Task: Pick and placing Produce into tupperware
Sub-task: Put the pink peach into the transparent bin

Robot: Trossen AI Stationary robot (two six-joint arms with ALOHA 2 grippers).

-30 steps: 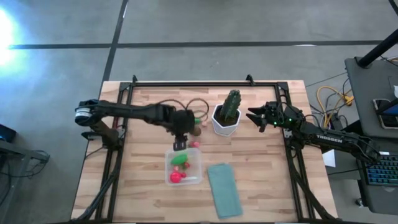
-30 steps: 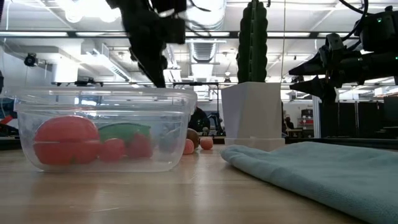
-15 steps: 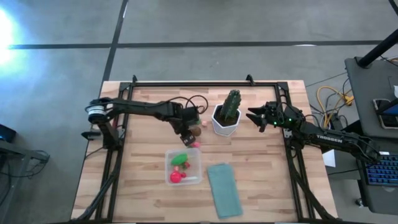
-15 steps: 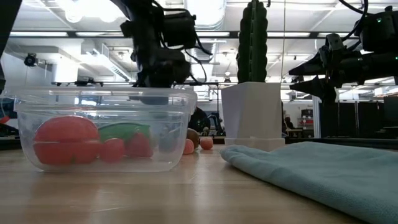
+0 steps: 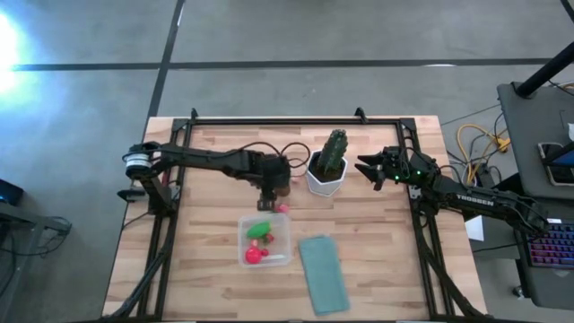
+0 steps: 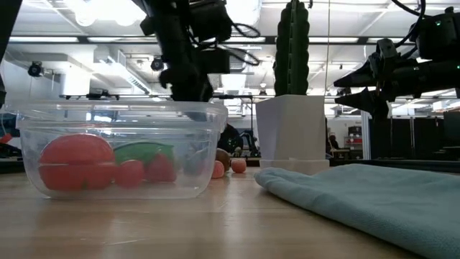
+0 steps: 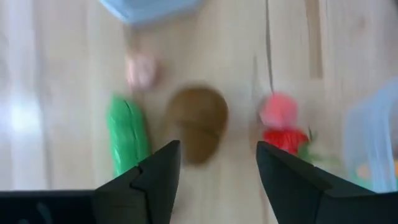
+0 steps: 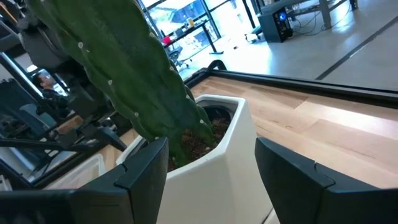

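The left gripper [image 7: 214,180] hung spread over the brown piece [image 7: 196,122] beside the tupperware [image 5: 266,240], apparently lined up to grasp it.

A lab: concrete floor [image 5: 359,36], ceiling ducts [image 6: 237,21], workstations.

A clear square container [image 5: 266,240] sits just below the middle of the high view, upright and open. Inside lie a big red round piece [image 6: 75,162], a green piece [image 6: 144,152] and small red bits. Just above it on the table lie a brown round piece [image 7: 196,121], a green long piece [image 7: 127,138] and small pink-red pieces [image 7: 280,118].
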